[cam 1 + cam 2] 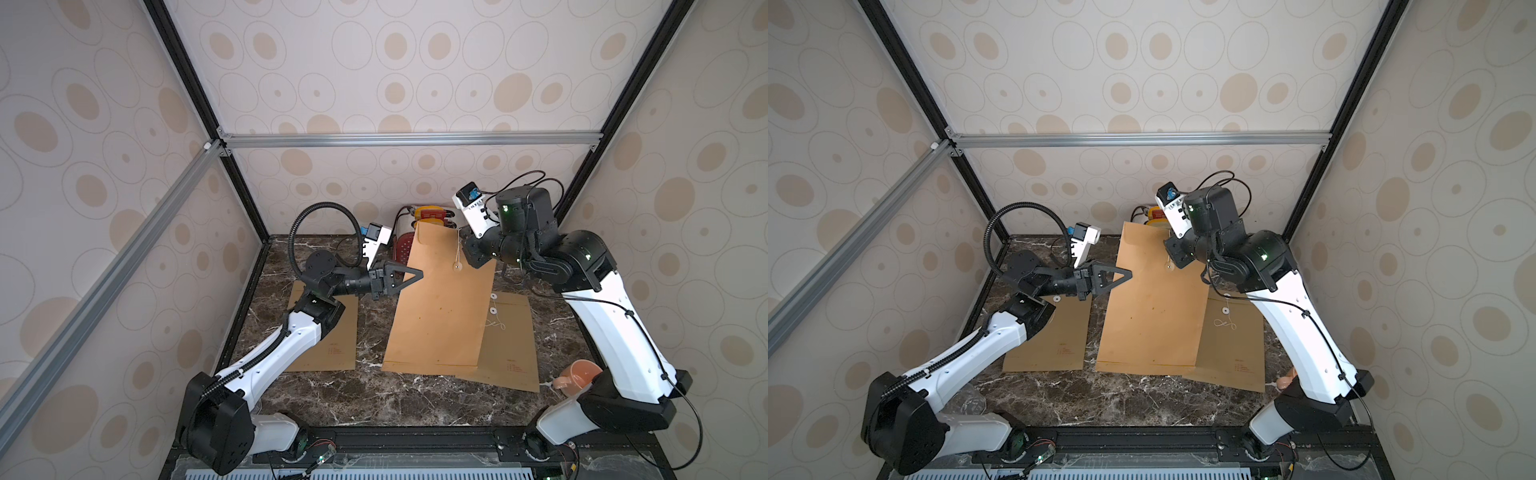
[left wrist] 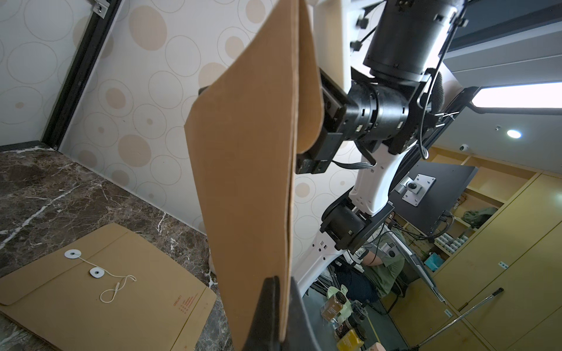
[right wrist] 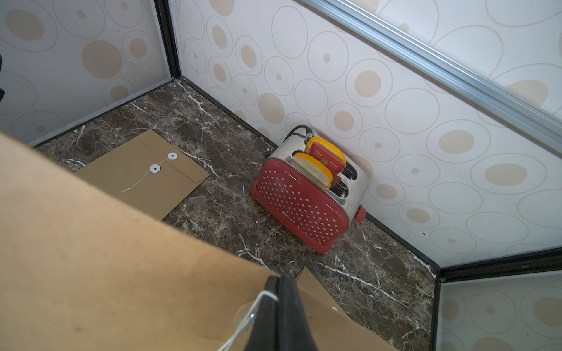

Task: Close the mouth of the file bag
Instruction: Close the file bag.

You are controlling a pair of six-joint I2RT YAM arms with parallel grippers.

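The file bag (image 1: 440, 316) (image 1: 1150, 316) is a brown kraft envelope. It is held tilted over mid-table with its lower edge clear of the marble. My left gripper (image 1: 419, 274) (image 2: 284, 304) is shut on the bag's left edge. Seen edge-on in the left wrist view, the bag (image 2: 243, 182) has its flap (image 2: 308, 91) curling a little away from the body. My right gripper (image 1: 461, 232) (image 3: 281, 291) is shut at the flap end on the white string (image 3: 243, 322). This string hangs down to the round disc (image 1: 457, 267).
Two more brown envelopes lie flat, one under my left arm (image 1: 332, 345) and one right of the bag (image 1: 511, 345). A red dotted toaster (image 3: 301, 206) stands against the back wall. An orange mug (image 1: 575, 376) lies near my right arm's base.
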